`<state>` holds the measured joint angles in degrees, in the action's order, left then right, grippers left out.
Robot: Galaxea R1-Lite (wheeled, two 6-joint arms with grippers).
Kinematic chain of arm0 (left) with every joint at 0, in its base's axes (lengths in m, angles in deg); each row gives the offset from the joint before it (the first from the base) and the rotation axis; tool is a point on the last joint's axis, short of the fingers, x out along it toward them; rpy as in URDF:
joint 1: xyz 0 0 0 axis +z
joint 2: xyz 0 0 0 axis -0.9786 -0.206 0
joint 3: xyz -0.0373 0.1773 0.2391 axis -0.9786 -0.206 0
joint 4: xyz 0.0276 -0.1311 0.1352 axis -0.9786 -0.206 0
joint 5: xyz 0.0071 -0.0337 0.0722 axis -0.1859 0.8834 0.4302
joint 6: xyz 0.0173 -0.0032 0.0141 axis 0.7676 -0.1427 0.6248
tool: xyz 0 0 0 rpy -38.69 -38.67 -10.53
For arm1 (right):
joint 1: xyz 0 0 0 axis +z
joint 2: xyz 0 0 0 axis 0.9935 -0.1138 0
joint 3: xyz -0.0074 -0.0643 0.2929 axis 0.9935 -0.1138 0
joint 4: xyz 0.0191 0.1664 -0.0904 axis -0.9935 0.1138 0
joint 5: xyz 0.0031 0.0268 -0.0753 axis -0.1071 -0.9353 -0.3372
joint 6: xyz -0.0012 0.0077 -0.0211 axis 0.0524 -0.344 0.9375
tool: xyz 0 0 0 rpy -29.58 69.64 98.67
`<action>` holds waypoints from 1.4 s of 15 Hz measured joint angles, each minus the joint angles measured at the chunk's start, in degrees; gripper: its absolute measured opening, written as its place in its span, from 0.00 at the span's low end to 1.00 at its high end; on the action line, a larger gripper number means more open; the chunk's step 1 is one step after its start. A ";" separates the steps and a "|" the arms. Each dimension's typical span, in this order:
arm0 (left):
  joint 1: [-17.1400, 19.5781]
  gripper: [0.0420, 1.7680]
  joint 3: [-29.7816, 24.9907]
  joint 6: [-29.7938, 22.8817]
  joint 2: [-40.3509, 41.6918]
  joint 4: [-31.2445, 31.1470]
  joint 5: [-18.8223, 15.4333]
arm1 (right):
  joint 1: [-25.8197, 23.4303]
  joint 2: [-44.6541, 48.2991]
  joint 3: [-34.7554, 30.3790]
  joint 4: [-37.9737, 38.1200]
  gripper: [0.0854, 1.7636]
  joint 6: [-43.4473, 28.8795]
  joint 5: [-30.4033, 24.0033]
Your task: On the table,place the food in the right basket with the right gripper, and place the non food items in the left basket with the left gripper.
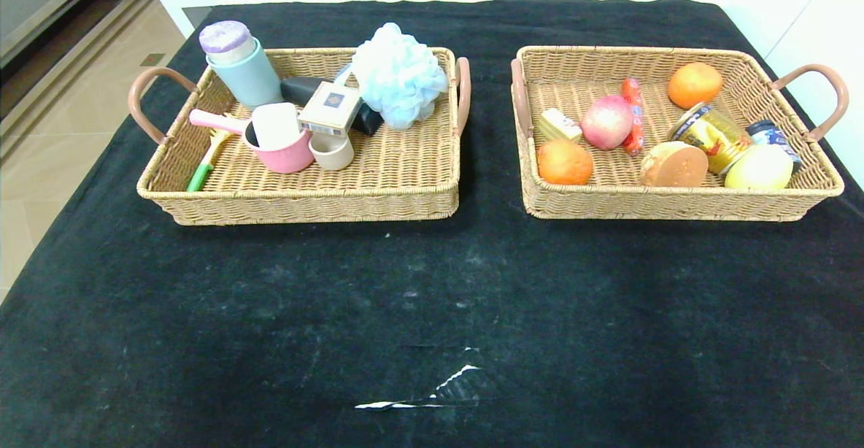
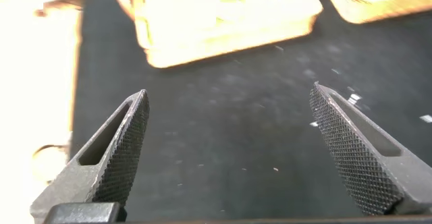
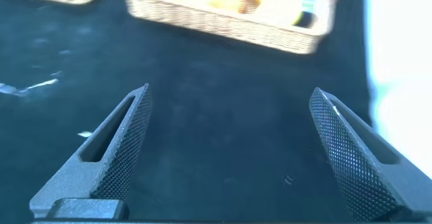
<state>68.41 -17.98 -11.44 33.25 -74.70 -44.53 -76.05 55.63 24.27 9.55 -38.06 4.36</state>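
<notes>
On the black table stand two wicker baskets. The left basket holds the non food items: a pink saucepan with a white bar in it, and a gold-edged card box. The right basket holds the food: a pink-red peach, a bumpy orange fruit and a yellow wrapped block. Neither arm shows in the head view. My left gripper hangs open over bare cloth, short of the left basket. My right gripper is open too, over cloth before the right basket.
The left basket also holds a teal bottle, a blue bath puff, a cream cup and a green-handled tool. In the right one lie a yellow can, an orange, a sausage, a lemon. A white tear marks the cloth.
</notes>
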 joint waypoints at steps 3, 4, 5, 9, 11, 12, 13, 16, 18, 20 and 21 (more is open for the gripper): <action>3.40 0.97 0.13 0.17 2.45 -0.06 0.01 | -4.55 6.28 -5.10 -0.09 0.96 0.13 -0.09; 4.00 0.97 0.35 0.30 2.78 -0.04 -0.10 | -5.41 8.08 -6.81 -0.15 0.96 0.16 0.00; 4.85 0.97 0.55 0.63 3.00 0.00 -0.33 | -5.96 9.57 -7.89 -0.35 0.96 0.11 0.02; 10.61 0.97 -1.32 1.61 5.16 -0.04 -5.35 | -6.86 15.04 -10.91 -1.19 0.96 -0.48 -1.90; 11.11 0.97 -3.39 1.52 7.03 0.07 -6.27 | -7.00 17.40 -13.34 -6.18 0.96 -1.88 -2.10; 10.91 0.97 -4.63 1.52 8.22 0.55 -6.73 | -7.03 18.25 -14.99 -9.23 0.96 -2.43 -2.06; 10.69 0.97 -6.30 1.61 9.62 1.01 -7.38 | -7.06 19.02 -17.01 -12.65 0.96 -2.68 -1.96; 9.97 0.97 -13.64 1.52 14.82 5.81 -9.90 | -7.08 20.61 -24.22 -21.86 0.96 -2.76 -1.82; 9.84 0.97 -20.42 1.37 17.34 12.56 -9.94 | -7.11 21.36 -28.83 -26.79 0.96 -2.76 -1.87; 9.80 0.97 -27.34 1.41 18.58 20.53 -10.07 | -7.12 21.75 -33.82 -31.42 0.96 -2.73 -1.90; 9.80 0.97 -31.42 1.61 18.99 24.94 -10.15 | -7.12 21.83 -36.47 -33.29 0.96 -2.65 -1.99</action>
<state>78.21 -49.40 -9.83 52.24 -49.76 -54.69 -83.17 77.46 -12.20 -23.74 -40.70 2.37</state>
